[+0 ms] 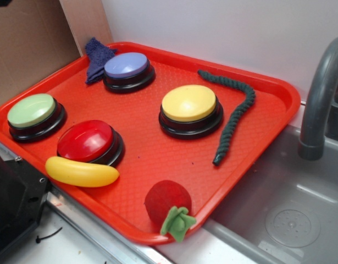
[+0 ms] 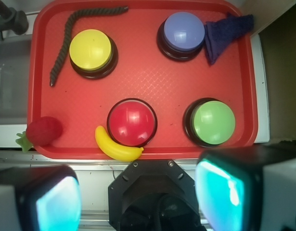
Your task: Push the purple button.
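Note:
The purple button (image 1: 126, 65) (image 2: 184, 31), a pale lavender dome on a black base, stands at the far corner of the red tray (image 1: 141, 143) (image 2: 152, 77). A dark blue knitted cloth (image 1: 97, 58) (image 2: 225, 31) touches its side. In the wrist view my gripper (image 2: 138, 197) is high above the robot base, off the tray's near edge and far from the purple button. Its two cyan-padded fingers (image 2: 58, 204) are wide apart with nothing between them. The exterior view does not show the gripper.
Also on the tray are a yellow button (image 1: 189, 103) (image 2: 90, 49), a red button (image 1: 86, 140) (image 2: 132, 121), a green button (image 1: 31, 110) (image 2: 213, 121), a toy banana (image 1: 81, 171) (image 2: 116, 147), a felt strawberry (image 1: 169, 204) (image 2: 42, 131) and a dark green rope (image 1: 234, 113) (image 2: 70, 33). Beside the tray are a sink (image 1: 284, 209) and faucet (image 1: 320, 93).

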Controlling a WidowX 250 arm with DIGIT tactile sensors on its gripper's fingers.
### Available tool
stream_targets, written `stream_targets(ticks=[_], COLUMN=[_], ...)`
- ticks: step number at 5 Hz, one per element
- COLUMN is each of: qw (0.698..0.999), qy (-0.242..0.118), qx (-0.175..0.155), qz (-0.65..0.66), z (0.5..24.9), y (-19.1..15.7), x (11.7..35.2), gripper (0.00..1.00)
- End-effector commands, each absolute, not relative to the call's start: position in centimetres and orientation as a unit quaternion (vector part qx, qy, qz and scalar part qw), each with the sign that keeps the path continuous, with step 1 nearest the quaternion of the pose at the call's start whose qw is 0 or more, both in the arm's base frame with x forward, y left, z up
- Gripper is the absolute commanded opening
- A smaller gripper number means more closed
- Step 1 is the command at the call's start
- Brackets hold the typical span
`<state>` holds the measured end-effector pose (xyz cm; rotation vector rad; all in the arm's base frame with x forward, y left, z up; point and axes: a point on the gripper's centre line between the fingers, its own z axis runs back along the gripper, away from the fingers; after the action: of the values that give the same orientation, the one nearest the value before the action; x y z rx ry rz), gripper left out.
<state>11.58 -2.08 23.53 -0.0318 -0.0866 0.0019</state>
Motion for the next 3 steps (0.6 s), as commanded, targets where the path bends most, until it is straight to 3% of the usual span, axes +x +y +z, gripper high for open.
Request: stream_targets(ticks=[1,2,3], qw=[0.999,0.996,0.99], qy=[-0.043,-0.056,-0.096], qx=[-0.016,-0.009,0.029], qz=[0.001,0.075,0.098], z=[23.5,22.0,21.0], y=[-2.1,2.7,4.6], x=[11.6,15.8,18.9], gripper=[1.0,1.0,1.0])
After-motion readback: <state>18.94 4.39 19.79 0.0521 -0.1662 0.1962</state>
